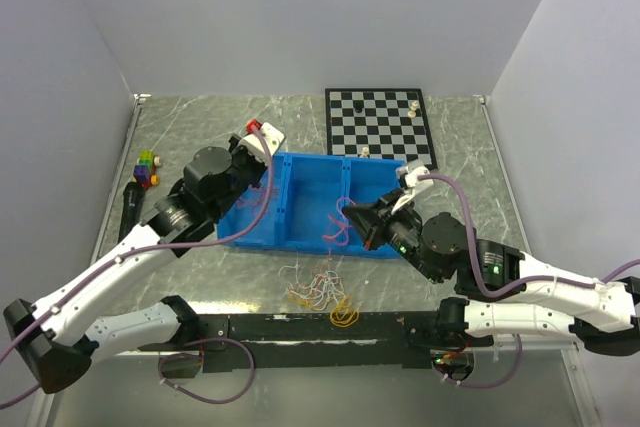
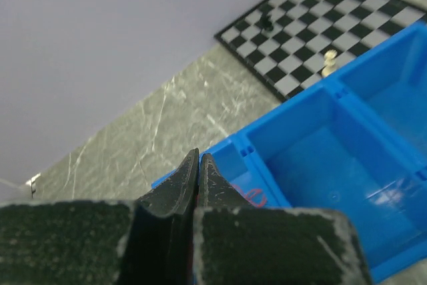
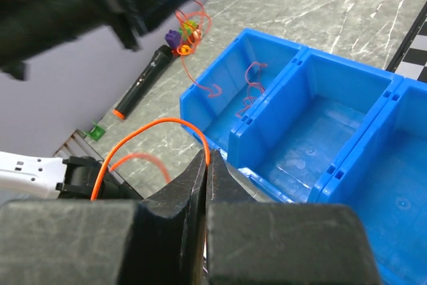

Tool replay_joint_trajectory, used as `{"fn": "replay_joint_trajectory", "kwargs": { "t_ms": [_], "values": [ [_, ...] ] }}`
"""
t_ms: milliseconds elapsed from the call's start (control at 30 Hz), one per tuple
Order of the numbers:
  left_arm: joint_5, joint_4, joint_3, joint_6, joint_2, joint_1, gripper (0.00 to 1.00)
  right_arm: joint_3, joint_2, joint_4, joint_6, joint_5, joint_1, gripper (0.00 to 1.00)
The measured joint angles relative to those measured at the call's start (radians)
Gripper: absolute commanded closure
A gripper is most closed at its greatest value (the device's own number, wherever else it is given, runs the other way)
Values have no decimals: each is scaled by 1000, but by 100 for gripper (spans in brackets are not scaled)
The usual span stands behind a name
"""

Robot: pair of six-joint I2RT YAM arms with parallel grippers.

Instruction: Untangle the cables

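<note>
Basically both claws were clenched. The left gripper (image 2: 199, 165) pinched a thin red wire (image 3: 211, 90) that dangled into the left compartment of the blue plastic three-compartment bin (image 1: 315, 197). The right gripper (image 3: 205, 165) gripped a thin orange wire loop (image 3: 160, 121) by the bin's near edge. A small clump of orange, yellow and white looped cables (image 1: 318, 290) lay on the grey-green marbled table (image 1: 200, 122), just in front of the bin.

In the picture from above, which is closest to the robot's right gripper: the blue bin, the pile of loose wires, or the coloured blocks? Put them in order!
From the right gripper:
1. Blue bin: the gripper is right at its front part.
2. Pile of loose wires: on the table in front of the bin.
3. Coloured blocks: far off by the table's left edge.
</note>
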Motion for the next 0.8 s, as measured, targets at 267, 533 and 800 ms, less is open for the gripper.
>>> {"fn": "replay_joint_trajectory", "kwargs": {
  "t_ms": [267,533,800],
  "values": [
    [97,7,-76,-31,61,80,57,-29,-43,-7,1,1,0,100],
    [187,-8,-88,-44,61,97,44,-28,-35,-7,-7,-1,2,100],
    [420,-175,105,-63,44,106,3,-28,-30,-5,-7,-5,2,100]
  ]
}}
